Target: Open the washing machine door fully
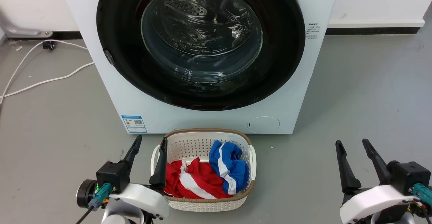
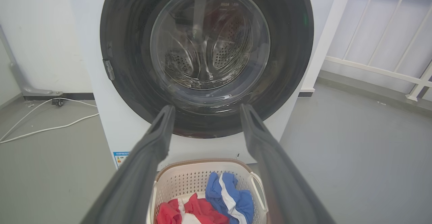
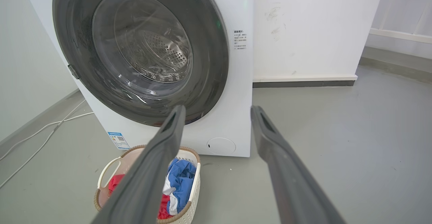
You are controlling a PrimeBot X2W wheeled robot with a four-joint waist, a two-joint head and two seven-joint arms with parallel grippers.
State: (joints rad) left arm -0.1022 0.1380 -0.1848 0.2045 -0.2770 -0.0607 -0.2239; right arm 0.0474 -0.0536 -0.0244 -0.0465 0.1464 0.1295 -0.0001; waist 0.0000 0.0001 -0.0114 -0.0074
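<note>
The white washing machine (image 1: pixel 101 82) stands ahead on the grey floor. Its round glossy black washing machine door (image 1: pixel 121 65) lies flat against the front, with a clear glass window at its centre and a small latch piece at its left rim. The door (image 2: pixel 128 82) also faces the left wrist view, and the door (image 3: pixel 74 48) appears angled in the right wrist view. My left gripper (image 1: pixel 151 141) is open, low at the left beside the basket, holding nothing. My right gripper (image 1: pixel 352 144) is open at the lower right, well clear of the machine.
A white laundry basket (image 1: pixel 248 187) with red and blue clothes sits on the floor just before the machine. White cables (image 1: pixel 44 80) trail over the floor at the left. A white wall (image 1: pixel 371 1) runs behind; a white railing (image 2: pixel 381 68) stands to the right.
</note>
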